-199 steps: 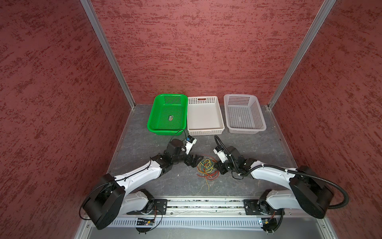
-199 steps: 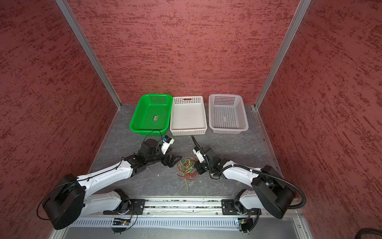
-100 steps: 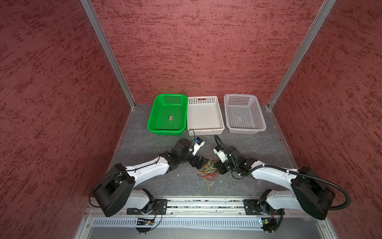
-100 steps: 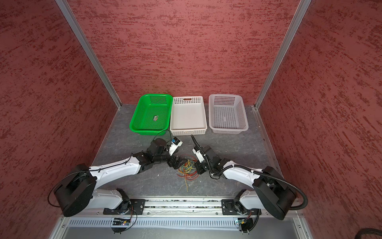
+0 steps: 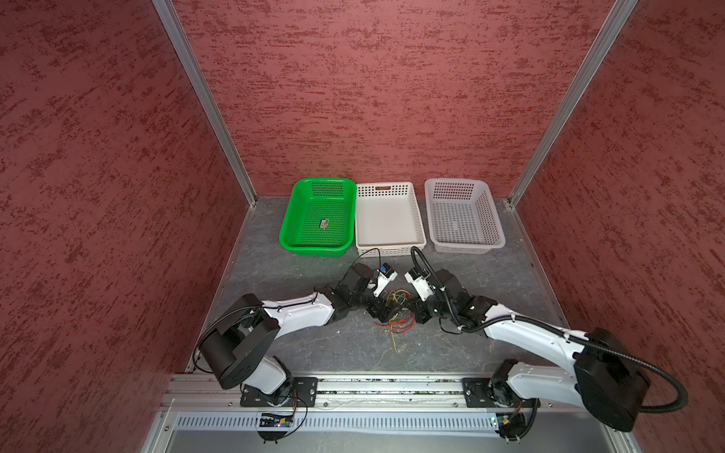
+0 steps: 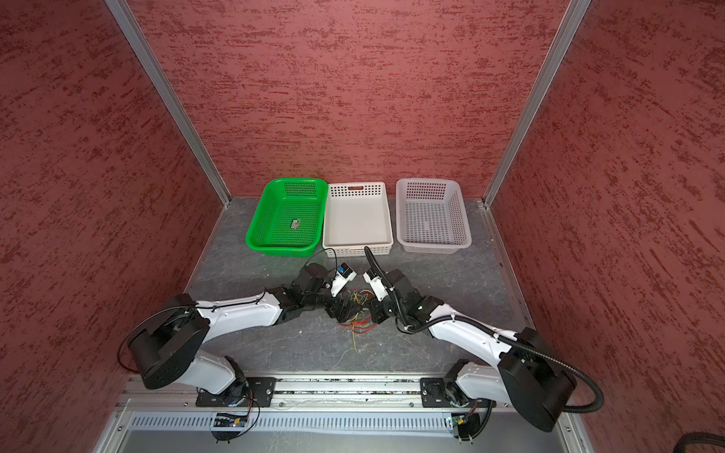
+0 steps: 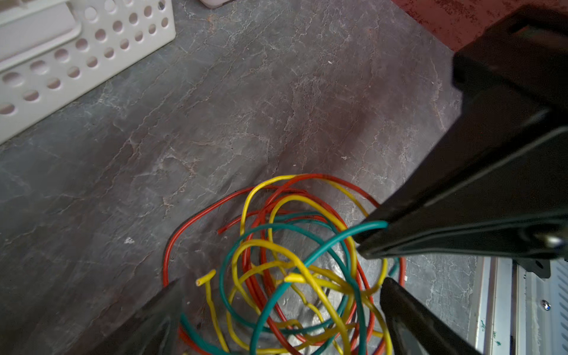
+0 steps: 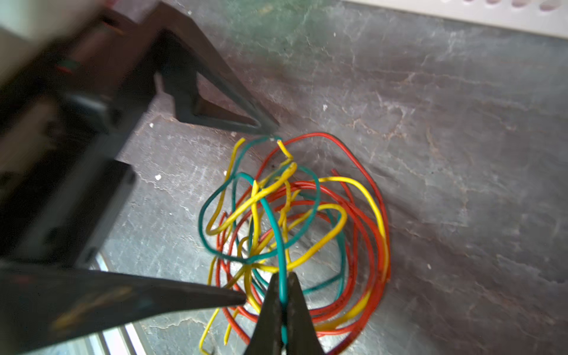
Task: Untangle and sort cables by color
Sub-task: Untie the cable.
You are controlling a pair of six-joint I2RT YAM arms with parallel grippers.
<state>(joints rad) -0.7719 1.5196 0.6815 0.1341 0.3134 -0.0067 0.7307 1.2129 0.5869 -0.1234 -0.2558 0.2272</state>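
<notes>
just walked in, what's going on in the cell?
Both arms meet over a tangle of red, yellow and green cables on the table. The right gripper is shut on a green cable; the left gripper is open, straddling the pile, holding nothing. The baskets behind hold no cables.

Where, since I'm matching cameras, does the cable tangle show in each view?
Top view: cable tangle, lower middle, slightly right.
Top view: cable tangle, lower middle.
Left wrist: cable tangle, lower middle.
Right wrist: cable tangle, centre.
Shared landmark: right pincer, shut on a teal strand.
</notes>
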